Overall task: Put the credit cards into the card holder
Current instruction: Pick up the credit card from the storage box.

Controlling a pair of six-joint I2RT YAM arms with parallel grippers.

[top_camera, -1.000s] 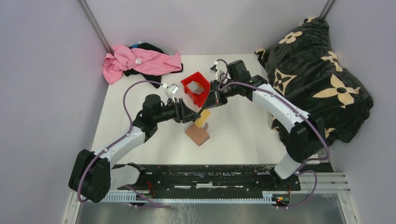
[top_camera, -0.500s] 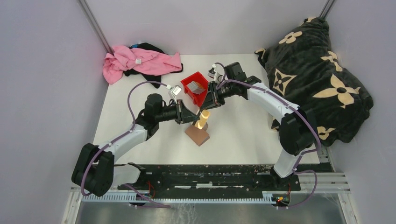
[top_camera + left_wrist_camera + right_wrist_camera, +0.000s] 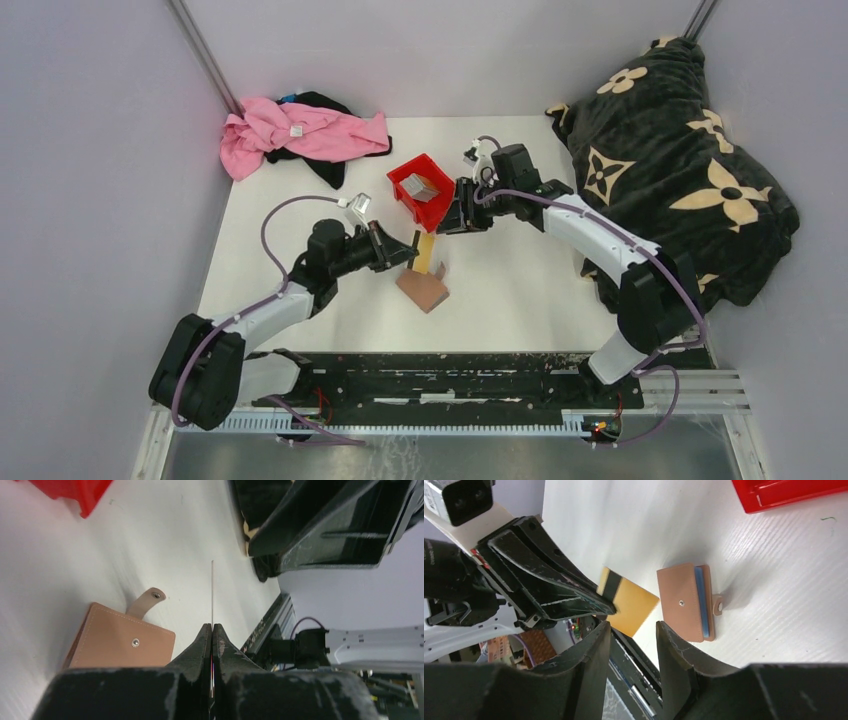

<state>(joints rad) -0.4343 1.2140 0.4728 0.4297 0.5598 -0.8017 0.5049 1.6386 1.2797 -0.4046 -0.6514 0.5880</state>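
Observation:
A gold-yellow credit card point(image 3: 426, 252) with a dark stripe hangs well above the table, and my left gripper point(image 3: 411, 250) is shut on its edge. In the left wrist view the card point(image 3: 212, 592) shows edge-on, rising from the gripper point(image 3: 212, 626). The tan card holder point(image 3: 422, 288) lies closed below it, snap tab out, with a bluish card edge point(image 3: 704, 600) showing inside. My right gripper point(image 3: 453, 221) stands open just right of the card, touching nothing. In the right wrist view the card point(image 3: 631, 602) is beyond that gripper point(image 3: 632, 626), left of the holder point(image 3: 681, 602). Grey cards point(image 3: 422, 186) lie in the bin.
The red plastic bin point(image 3: 436, 203) sits just behind both grippers. A pink cloth point(image 3: 300, 130) over a black garment lies at the back left. A dark flower-patterned blanket point(image 3: 680, 150) covers the right side of the table.
My left gripper has shut on the gold card. My right gripper, which held it a second ago, has opened and drawn back a little. The left arm has moved slightly down.

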